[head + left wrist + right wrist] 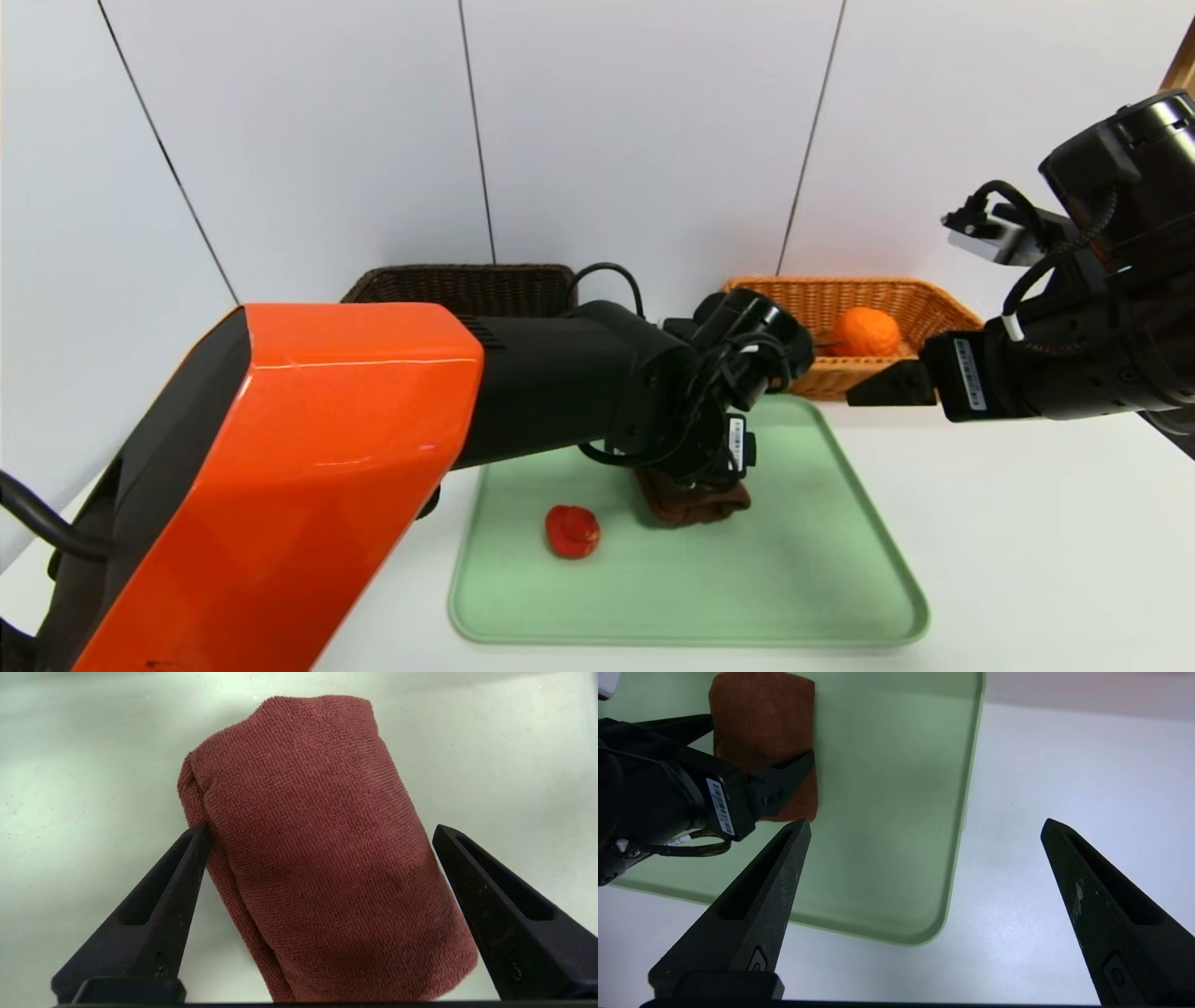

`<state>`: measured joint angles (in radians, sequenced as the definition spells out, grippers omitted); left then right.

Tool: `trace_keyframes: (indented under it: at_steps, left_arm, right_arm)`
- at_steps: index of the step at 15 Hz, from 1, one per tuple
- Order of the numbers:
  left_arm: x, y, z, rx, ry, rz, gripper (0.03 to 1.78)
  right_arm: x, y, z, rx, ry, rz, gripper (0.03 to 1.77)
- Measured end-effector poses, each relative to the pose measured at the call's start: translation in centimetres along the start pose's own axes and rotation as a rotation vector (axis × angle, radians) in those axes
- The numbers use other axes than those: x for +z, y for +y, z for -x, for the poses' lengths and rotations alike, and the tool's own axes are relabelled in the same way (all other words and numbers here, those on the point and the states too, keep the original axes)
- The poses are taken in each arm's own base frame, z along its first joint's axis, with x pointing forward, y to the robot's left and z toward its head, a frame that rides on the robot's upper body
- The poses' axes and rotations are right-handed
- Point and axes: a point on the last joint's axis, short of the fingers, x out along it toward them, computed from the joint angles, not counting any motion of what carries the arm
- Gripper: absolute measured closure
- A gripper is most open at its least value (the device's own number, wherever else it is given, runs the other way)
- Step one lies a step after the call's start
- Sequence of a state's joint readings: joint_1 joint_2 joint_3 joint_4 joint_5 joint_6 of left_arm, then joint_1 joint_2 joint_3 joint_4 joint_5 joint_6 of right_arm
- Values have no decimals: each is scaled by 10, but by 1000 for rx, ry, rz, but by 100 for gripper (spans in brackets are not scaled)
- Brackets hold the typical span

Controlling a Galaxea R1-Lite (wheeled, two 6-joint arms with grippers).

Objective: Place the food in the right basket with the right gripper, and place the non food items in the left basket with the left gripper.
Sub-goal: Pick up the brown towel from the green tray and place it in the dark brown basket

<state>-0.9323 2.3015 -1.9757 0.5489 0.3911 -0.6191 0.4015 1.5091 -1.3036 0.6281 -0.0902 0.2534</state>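
The head view alone shows the red toy [572,532] on the tray [766,569]. The left gripper [321,830] is wide open astride the towel [327,858], a span its wrist view exposes. Right gripper [926,821]: wide open, empty, beside the basket holding the orange fruit [865,332].

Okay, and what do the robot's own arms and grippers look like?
The left arm has a glossy orange shell, then black joints with a looping black cable. Its left gripper is black with pointed fingers and a white barcode label. The right gripper matches, on a bulky black wrist with braided dark cables.
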Motion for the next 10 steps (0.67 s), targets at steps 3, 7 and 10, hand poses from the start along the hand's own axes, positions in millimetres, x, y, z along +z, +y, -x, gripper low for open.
trace_keyframes:
  at_steps: [3, 7, 10]
  left_arm:
    - [-2, 0, -4, 9, 5, -8, 12]
    - [-5, -1, -8, 13, 11, -13, 12]
    - [-5, -1, -9, 20, 9, -15, 59]
  right_arm:
    - [-1, -1, -1, -4, 3, -2, 10]
    - [-1, -2, 0, -5, 2, -4, 10]
    - [-1, -2, 0, -6, 2, -4, 10]
